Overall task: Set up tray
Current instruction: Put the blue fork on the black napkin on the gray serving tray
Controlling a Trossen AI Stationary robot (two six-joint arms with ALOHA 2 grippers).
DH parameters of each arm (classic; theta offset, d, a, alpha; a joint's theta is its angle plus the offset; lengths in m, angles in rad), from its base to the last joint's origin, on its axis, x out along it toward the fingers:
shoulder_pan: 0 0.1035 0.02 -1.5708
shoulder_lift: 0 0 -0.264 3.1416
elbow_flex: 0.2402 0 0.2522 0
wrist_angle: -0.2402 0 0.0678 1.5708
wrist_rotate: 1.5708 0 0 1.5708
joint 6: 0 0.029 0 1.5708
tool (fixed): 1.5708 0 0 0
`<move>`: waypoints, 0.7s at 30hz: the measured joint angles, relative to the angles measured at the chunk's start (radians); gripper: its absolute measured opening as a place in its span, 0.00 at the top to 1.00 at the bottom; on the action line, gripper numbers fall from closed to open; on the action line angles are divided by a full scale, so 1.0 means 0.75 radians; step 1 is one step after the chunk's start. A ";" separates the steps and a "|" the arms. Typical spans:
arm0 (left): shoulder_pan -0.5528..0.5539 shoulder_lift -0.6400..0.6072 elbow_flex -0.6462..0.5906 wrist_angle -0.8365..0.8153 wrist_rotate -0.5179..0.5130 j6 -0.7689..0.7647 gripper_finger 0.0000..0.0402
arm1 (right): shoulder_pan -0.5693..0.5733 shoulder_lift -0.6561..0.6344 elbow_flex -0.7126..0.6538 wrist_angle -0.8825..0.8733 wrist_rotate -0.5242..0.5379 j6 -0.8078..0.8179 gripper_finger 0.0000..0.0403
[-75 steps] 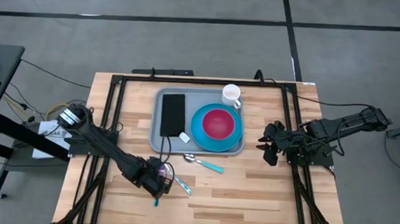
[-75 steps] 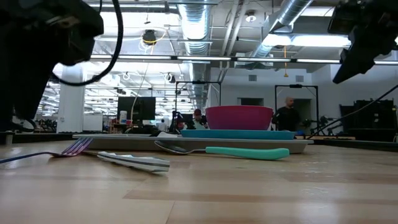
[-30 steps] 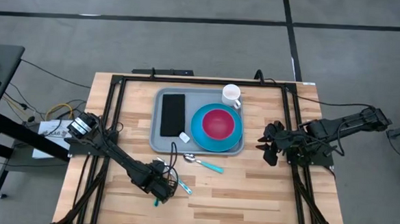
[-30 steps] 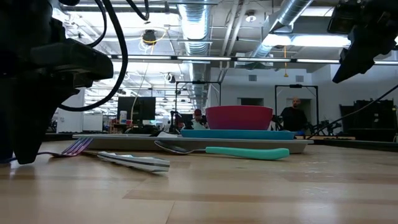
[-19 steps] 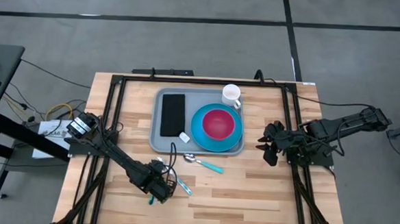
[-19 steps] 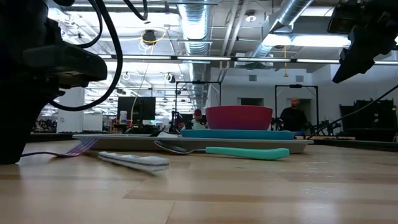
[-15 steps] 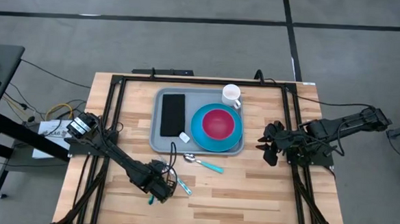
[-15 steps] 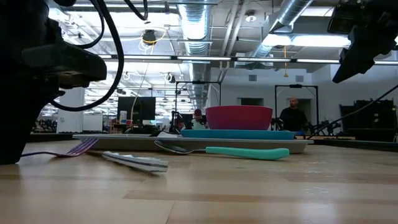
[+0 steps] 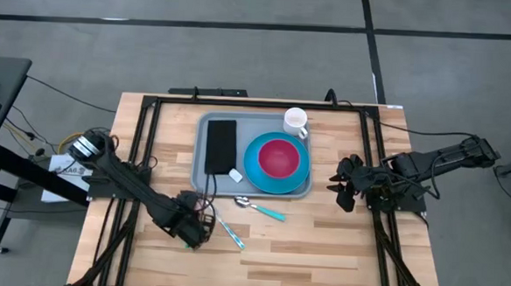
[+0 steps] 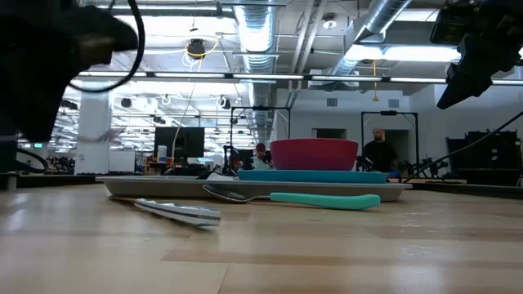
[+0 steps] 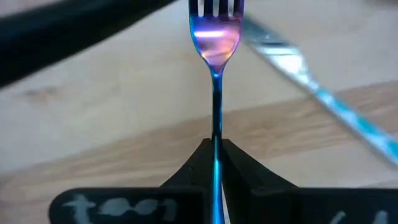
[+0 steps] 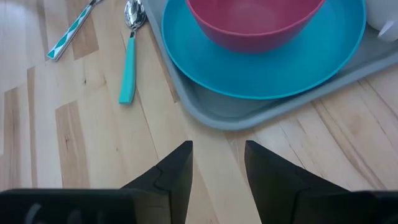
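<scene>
My left gripper [image 9: 193, 228] is near the table's front left, shut on a fork [image 11: 216, 43] with iridescent tines. A knife [image 9: 231, 234] with a teal patterned handle lies flat on the wood just right of it. A teal-handled spoon [image 9: 262, 209] lies in front of the grey-blue tray [image 9: 198, 171]. The tray carries a black napkin [image 9: 221, 146], a blue plate [image 9: 252, 171] with a red bowl [image 9: 278, 157] in it, and a white mug [image 9: 295, 121]. My right gripper [image 9: 344, 188] waits open to the right of the tray. My left gripper pinches the fork's thin handle [image 11: 216, 134] between its two fingers, which come from above and point down. The handle runs across the fingers. The tines [image 11: 216, 9] stick out sideways from the fingers. In the low view no fork lies on the wood.
A black frame [image 9: 240, 103] runs round the tabletop. Bare wood [image 9: 320, 251] lies in front of the tray and to its right. In the low view a person [image 10: 377, 151] stands far behind the table.
My left gripper has shut on the fork's handle, then risen and gone a little toward the back of the table. The fork, which lay on the wood beside the knife, has come up off the table with it.
</scene>
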State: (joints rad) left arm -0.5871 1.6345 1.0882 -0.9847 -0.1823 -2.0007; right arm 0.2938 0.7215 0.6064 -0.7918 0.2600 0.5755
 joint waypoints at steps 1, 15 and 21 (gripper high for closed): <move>0.008 -0.024 0.000 -0.023 -0.033 -0.003 1.00 | 0.000 0.000 0.000 0.000 0.000 0.000 0.66; 0.568 -0.238 0.003 -0.212 -0.354 0.572 1.00 | 0.000 0.000 0.000 0.006 0.000 0.022 0.66; 0.887 -0.242 0.003 -0.044 -0.356 0.940 1.00 | 0.000 0.000 0.000 0.005 0.000 0.035 0.66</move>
State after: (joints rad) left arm 0.0785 1.4528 1.0904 -1.0177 -0.4496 -1.2956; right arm 0.2935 0.7212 0.6064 -0.7881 0.2601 0.6018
